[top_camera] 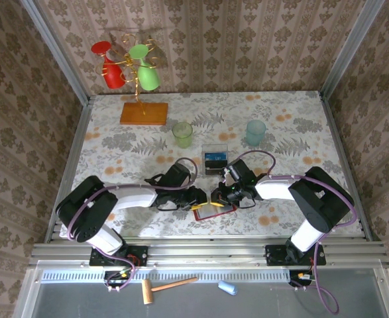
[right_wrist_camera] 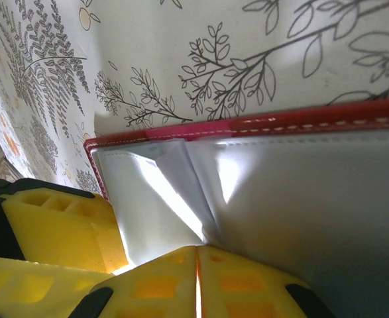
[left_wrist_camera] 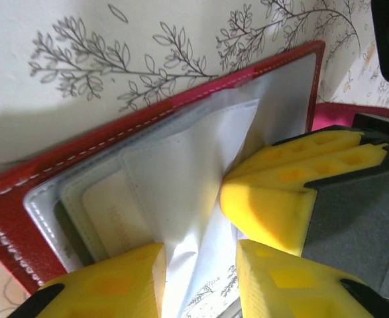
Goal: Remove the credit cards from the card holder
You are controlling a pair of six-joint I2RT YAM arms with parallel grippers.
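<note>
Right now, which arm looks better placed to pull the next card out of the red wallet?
Probably left. The left gripper is open astride a clear sleeve, right beside the pale card in the card holder. The right gripper is shut, seemingly pinching that sleeve to steady it.

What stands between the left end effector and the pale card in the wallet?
A clear pocket sleeve covers the pale card; the right end effector pinches that sleeve, bunched between the left end effector's open jaws.
</note>
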